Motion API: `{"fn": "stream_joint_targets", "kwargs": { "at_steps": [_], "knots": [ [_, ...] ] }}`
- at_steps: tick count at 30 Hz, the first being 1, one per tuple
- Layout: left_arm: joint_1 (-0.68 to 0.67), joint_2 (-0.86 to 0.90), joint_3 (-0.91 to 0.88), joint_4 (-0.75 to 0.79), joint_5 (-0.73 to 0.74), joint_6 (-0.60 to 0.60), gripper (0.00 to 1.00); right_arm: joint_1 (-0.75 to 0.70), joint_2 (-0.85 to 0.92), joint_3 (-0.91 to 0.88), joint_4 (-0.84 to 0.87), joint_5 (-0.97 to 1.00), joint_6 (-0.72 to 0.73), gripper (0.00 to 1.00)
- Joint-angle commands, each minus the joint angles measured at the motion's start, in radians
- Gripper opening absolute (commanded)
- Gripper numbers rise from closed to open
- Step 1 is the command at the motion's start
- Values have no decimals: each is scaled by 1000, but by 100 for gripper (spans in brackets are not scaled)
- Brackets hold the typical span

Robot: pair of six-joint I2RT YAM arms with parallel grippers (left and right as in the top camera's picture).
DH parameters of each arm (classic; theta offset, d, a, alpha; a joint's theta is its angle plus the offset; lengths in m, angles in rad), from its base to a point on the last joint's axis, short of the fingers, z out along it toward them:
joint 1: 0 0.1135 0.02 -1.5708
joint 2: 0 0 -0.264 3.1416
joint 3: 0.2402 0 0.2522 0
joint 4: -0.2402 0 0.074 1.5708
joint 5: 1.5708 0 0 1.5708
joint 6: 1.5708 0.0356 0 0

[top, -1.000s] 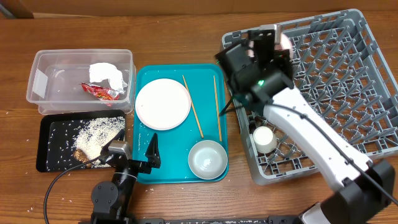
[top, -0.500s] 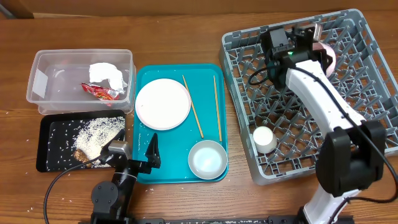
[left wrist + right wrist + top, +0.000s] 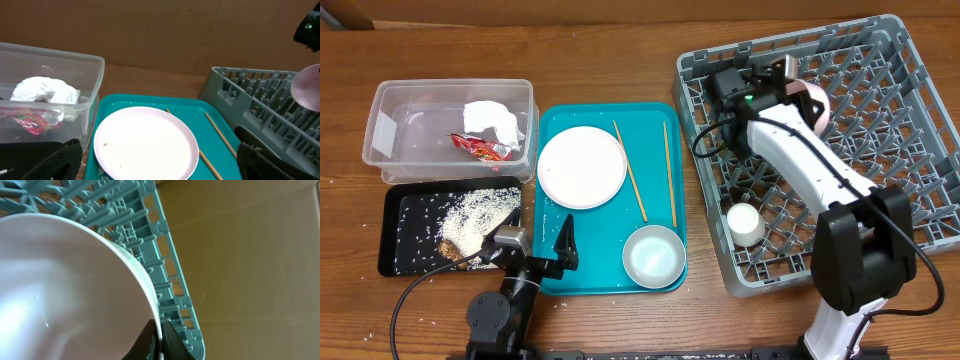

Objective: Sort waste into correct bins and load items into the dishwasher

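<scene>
The right end effector (image 3: 161, 341) is pinching the rim of one pink-white bowl (image 3: 814, 103) between closed fingers and is holding it tilted on edge over the far left part of the grey dish rack (image 3: 890, 150), where the white cup (image 3: 747, 224) is sitting near the front edge. The left end effector (image 3: 536, 245) is hovering above the desk (image 3: 620, 50) with fingers spread and gripping nothing, at the front left corner of the teal tray (image 3: 560, 115), which is carrying the white plate (image 3: 582, 167), the second bowl (image 3: 653, 256) and two chopsticks (image 3: 630, 172). The red wrapper (image 3: 478, 147) and the napkin (image 3: 492, 120) are lying in the clear tub (image 3: 390, 110), and the rice (image 3: 480, 215) is lying in the black tray (image 3: 400, 250).
</scene>
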Motion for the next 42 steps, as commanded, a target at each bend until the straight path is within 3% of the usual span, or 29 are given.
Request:
{"fn": "stream_joint_targets", "kwargs": {
  "at_steps": [1,6,16,30,37,42],
  "knots": [
    [5,-7,-5,0,7,-2,100,24,3,-39,-8,48,2,5],
    [5,-7,-5,0,7,-2,100,19,1,-38,-12,331,-11,4],
    [5,-7,-5,0,7,-2,100,-60,3,-41,29,42,0,4],
    [5,-7,-5,0,7,-2,100,113,94,-43,-16,97,10,4],
    [5,-7,-5,0,7,-2,100,192,58,-38,-55,139,31,46],
    [5,-7,-5,0,7,-2,100,254,-47,13,-79,-145,89,50]
  ]
}}
